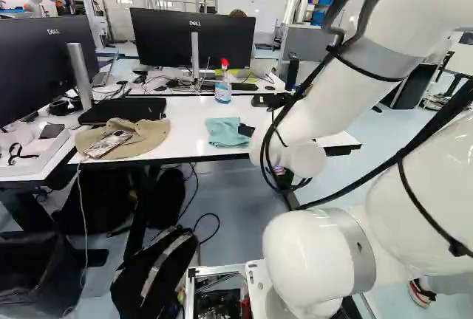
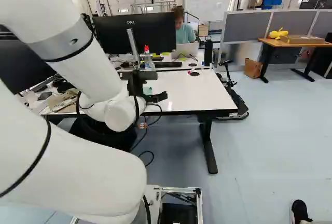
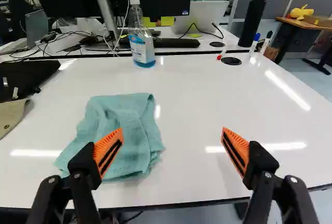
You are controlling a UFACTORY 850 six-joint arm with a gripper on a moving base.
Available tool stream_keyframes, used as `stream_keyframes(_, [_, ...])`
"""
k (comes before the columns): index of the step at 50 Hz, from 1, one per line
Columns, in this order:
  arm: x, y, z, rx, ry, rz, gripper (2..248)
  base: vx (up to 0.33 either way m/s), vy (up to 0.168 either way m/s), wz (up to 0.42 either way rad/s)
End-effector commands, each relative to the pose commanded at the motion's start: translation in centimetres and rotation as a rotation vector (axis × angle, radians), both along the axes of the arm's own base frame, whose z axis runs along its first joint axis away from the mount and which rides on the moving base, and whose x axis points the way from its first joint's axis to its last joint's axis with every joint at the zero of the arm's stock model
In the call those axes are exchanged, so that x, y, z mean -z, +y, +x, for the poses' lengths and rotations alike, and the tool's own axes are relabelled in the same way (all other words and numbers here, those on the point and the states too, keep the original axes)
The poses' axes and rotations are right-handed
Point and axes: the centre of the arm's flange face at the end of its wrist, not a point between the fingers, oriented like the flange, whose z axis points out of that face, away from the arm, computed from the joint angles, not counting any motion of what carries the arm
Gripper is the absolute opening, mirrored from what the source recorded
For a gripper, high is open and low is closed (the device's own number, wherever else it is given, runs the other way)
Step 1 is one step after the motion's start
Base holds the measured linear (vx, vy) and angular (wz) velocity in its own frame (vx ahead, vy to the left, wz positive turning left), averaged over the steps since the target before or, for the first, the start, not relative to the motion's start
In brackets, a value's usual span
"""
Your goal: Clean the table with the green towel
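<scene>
- Above the counter's (image 3: 218, 105) near edge, the gripper (image 3: 174, 149) hangs with its fingers (image 3: 108, 150) spread wide, holding nothing.
- Just ahead of one finger, partly behind its pad, the towel (image 3: 122, 130) lies crumpled on the counter close to the near edge; no finger grips it.
- Toward the far edge stands a spray bottle (image 3: 140, 32).
- No dirt or wet streak shows on the white top, so the scene fits a wipe yet to come or one finished and the towel let go.
</scene>
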Motion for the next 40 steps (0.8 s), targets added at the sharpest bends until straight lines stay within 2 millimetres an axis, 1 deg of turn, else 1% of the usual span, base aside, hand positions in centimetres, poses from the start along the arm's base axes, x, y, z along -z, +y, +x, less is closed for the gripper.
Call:
stream_keyframes(19, [0.42,0.12,-0.73,-0.009,-0.022,-0.003,247,0.000,0.000,0.000])
stream_keyframes(40, [0.47,0.14,-0.83,-0.010,-0.025,-0.003,247,0.000,0.000,0.000])
